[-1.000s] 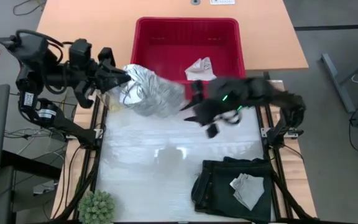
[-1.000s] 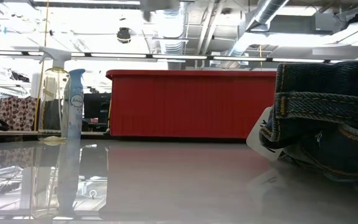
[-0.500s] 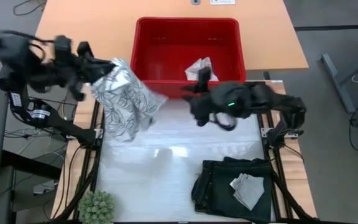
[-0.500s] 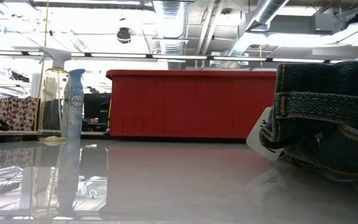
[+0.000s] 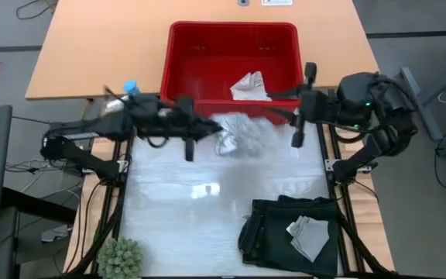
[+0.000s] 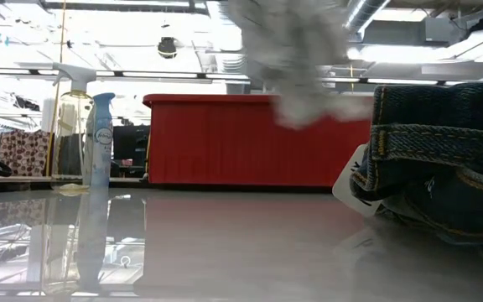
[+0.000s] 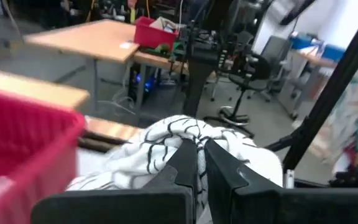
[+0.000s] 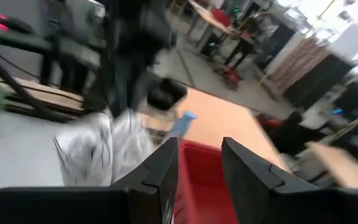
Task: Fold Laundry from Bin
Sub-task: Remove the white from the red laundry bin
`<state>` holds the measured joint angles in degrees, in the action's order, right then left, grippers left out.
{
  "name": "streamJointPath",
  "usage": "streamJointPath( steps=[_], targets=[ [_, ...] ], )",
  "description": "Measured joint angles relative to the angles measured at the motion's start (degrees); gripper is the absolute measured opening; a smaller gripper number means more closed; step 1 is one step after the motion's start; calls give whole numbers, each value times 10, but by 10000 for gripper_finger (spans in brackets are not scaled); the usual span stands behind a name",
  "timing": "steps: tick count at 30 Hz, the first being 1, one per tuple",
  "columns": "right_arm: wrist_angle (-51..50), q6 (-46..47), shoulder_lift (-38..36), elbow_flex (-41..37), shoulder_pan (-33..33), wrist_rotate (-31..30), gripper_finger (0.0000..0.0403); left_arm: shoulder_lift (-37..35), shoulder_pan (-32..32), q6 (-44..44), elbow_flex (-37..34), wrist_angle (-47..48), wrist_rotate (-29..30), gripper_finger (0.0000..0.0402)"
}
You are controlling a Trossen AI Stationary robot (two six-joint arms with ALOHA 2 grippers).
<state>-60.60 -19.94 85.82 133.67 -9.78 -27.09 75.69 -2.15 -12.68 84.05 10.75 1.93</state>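
left gripper pinches the leaf-patterned cloth at centre frame, below the bin; right gripper spread, empty. next: spread it flat.

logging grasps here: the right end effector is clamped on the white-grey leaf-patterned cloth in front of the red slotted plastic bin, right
Wrong arm. The left end effector is clamped on the white-grey leaf-patterned cloth, as the left wrist view shows. The right end effector is open and holds nothing. The cloth does hang in front of the red slotted plastic bin.
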Motion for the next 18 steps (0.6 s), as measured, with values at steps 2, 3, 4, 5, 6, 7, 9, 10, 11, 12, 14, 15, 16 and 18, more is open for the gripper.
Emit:
streamJointPath(
  steps=[2, 3, 4, 5, 6, 7, 9, 10, 11, 12, 14, 15, 16, 18],
  targets=[
    [-27, 39, -9, 0, 0, 6, 147, -18, -4, -44, -95, -85, -4, 0],
    [-40, 58, -11, 0, 0, 8, 147, -29, -5, -66, -143, -127, -5, 0],
    [-52, 78, -14, 0, 0, 10, 147, -41, -7, -87, -188, -161, -4, 0],
    [-64, 97, -15, 0, 0, 15, 147, -52, -8, -111, -237, -193, 0, 0],
    [-75, 116, -16, 0, 0, 22, 147, -60, -9, -135, -282, -222, 5, 0],
    [-87, 138, -16, 0, 0, 30, 147, -67, -9, -158, -323, -240, 15, 0],
    [-123, 178, -8, 0, 1, 48, 147, -79, -4, -221, -406, -259, 48, 0],
    [-147, 195, -2, 0, 1, 53, 147, -86, -2, -257, -442, -271, 68, 0],
    [-175, 209, 7, 0, 2, 54, 147, -94, 1, -295, -475, -285, 86, 0],
    [-205, 221, 18, 0, 2, 54, 147, -101, 3, -329, -503, -301, 100, 0],
    [-257, 230, 45, 0, 2, 54, 147, -112, 3, -391, -558, -325, 123, 0],
    [-276, 229, 60, -1, 2, 54, 147, -115, 3, -420, -581, -328, 134, 0],
    [-289, 224, 74, -1, 2, 55, 147, -118, 3, -444, -602, -328, 140, 0],
    [-288, 197, 96, -3, 2, 74, 147, -127, 3, -478, -634, -342, 152, 0]
  ],
)
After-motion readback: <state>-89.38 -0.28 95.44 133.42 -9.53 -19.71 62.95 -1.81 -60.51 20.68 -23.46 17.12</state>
